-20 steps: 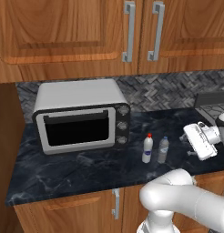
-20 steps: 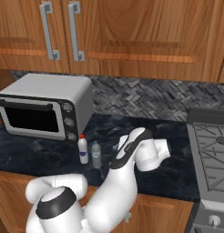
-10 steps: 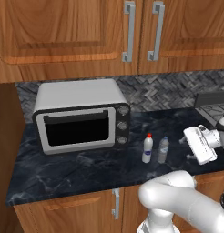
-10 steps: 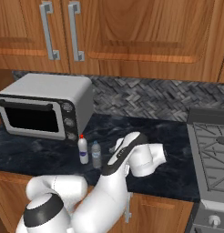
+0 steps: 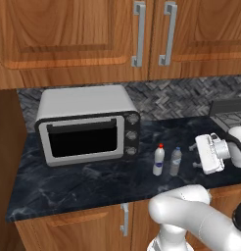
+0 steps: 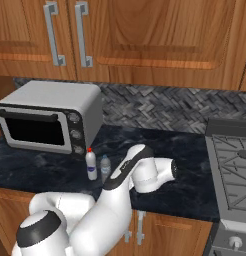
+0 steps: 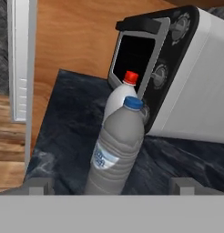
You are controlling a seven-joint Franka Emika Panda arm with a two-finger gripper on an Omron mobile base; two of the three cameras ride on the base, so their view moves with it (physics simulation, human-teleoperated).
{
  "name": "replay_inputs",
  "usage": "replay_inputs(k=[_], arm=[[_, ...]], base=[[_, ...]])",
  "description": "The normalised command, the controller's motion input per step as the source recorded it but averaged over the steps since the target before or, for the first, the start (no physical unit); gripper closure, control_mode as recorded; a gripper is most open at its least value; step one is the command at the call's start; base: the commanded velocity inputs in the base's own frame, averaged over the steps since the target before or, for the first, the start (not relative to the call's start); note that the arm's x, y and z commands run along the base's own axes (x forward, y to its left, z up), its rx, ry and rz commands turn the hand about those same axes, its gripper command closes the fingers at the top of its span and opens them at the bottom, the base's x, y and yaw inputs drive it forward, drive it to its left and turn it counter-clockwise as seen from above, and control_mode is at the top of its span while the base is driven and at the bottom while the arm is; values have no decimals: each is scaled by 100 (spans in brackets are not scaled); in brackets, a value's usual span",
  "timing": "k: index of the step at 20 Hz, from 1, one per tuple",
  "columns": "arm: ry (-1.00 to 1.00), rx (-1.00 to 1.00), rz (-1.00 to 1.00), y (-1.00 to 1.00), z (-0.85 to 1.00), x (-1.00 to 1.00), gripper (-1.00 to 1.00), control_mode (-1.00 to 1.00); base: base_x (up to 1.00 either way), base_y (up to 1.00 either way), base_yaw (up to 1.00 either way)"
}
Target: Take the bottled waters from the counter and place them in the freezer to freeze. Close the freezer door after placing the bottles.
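Two bottled waters stand side by side on the dark marbled counter (image 5: 93, 186). One is a white bottle with a red cap (image 5: 158, 161) (image 6: 90, 165) (image 7: 121, 98). Just right of it is a clear greyish bottle (image 5: 175, 162) (image 6: 105, 167) (image 7: 114, 152). My gripper (image 5: 193, 156) (image 7: 109, 186) hovers level with them, a short way right of the clear bottle, pointing at it. It is open, its fingertips (image 7: 37, 185) spread wide and holding nothing. In the hand view the clear bottle is centred, with the white one behind it. The freezer's open door shows at the left edge of the hand view.
A grey toaster oven (image 5: 88, 125) (image 6: 50, 122) (image 7: 182, 77) with a black window sits left of the bottles. Wooden wall cabinets (image 5: 142, 34) hang above. A stove (image 6: 230, 160) lies at the right end. My own arm (image 6: 130, 175) crosses in front of the counter.
My hand has edged slightly left toward the clear bottle. The bottles have not moved.
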Motion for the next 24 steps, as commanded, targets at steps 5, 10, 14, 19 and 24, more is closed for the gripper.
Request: replay_inputs(k=[5, 10, 14, 19, 24], arm=[[2, 0, 0, 7, -6, 0, -100, -100], [2, 0, 0, 19, -8, 0, -100, -100], [0, 0, 0, 14, 0, 0, -100, -100], [2, 0, 0, 10, 0, 0, -100, -100], [1, 0, 0, 11, 0, 0, -100, -100]], base=[[0, 0, 0], [0, 0, 0], [0, 0, 0], [0, 0, 0], [0, 0, 0]])
